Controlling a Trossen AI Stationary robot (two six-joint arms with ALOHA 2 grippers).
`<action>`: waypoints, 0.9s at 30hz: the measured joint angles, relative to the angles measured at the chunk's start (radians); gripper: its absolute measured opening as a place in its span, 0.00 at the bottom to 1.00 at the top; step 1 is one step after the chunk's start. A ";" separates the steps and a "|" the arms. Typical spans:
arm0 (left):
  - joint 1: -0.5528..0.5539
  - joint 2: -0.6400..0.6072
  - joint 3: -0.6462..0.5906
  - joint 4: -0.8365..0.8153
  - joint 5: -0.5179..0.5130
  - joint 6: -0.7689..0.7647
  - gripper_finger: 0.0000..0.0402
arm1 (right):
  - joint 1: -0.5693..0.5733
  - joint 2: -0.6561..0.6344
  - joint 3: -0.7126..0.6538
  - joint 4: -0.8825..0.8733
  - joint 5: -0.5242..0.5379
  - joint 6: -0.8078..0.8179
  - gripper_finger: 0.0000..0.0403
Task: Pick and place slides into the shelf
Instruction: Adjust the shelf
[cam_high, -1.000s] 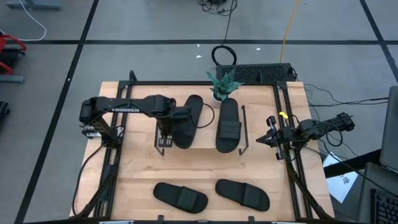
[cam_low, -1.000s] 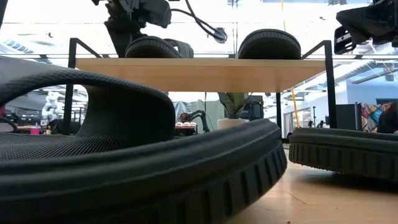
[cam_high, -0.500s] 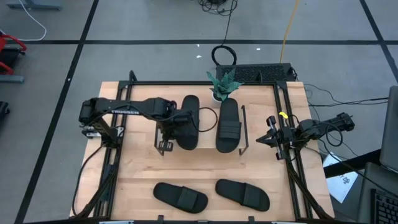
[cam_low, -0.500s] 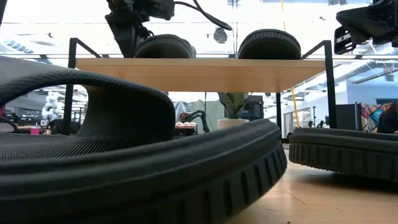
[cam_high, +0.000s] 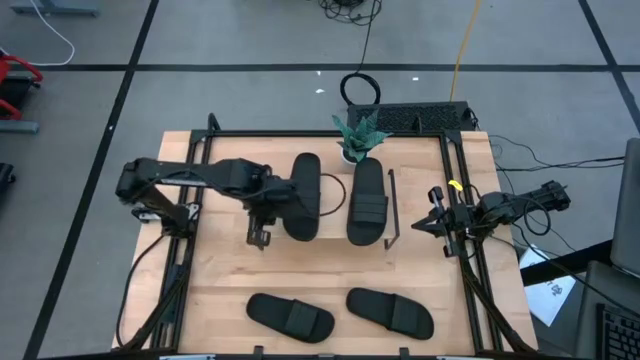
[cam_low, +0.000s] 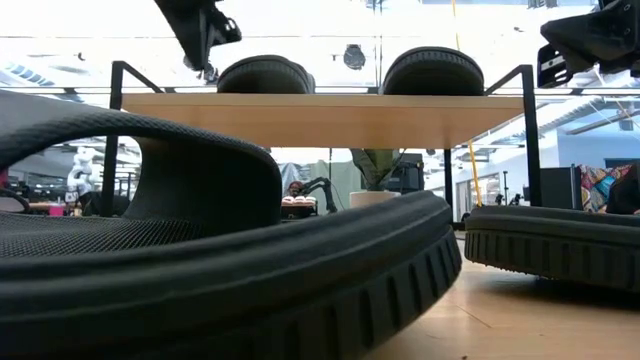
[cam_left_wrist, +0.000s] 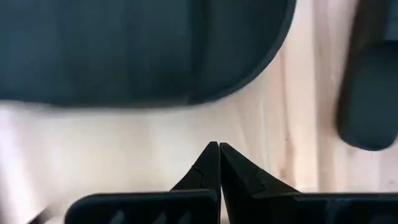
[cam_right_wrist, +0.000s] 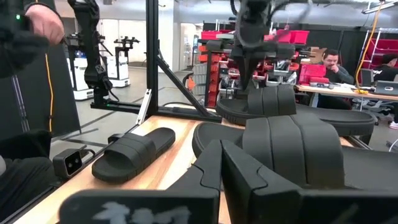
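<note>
Two black slides (cam_high: 303, 197) (cam_high: 367, 200) lie side by side on the shelf's light wooden top board (cam_low: 320, 106), soles down; they also show in the low view (cam_low: 262, 74) (cam_low: 433, 70). Two more slides (cam_high: 290, 317) (cam_high: 390, 311) lie on the table near its front edge. My left gripper (cam_high: 268, 208) is shut and empty, just left of the left slide (cam_left_wrist: 143, 50) and above the board; it also shows in the low view (cam_low: 205, 40). My right gripper (cam_high: 437, 222) is shut and empty at the table's right edge.
A small potted plant (cam_high: 357, 140) stands behind the shelf at the table's far edge. The shelf's dark wire frame (cam_high: 392, 205) rises at its right end. A black metal frame (cam_high: 455, 190) runs around the table. People show in the room beyond (cam_right_wrist: 326, 62).
My left gripper has risen a little beside the left slide on the shelf. Before that, the slide was shifted right and turned, so that it now lies parallel to the other slide.
</note>
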 joint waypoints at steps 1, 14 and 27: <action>-0.010 -0.024 0.005 0.002 -0.030 -0.008 0.00 | 0.000 0.003 0.000 0.001 0.000 0.001 0.00; -0.126 -0.290 -0.139 -0.009 -0.567 -0.614 0.00 | 0.000 0.026 0.000 0.018 0.000 0.006 0.00; -0.387 -0.426 -0.492 -0.016 -0.641 -1.150 0.00 | 0.001 0.026 0.000 0.015 0.001 0.004 0.00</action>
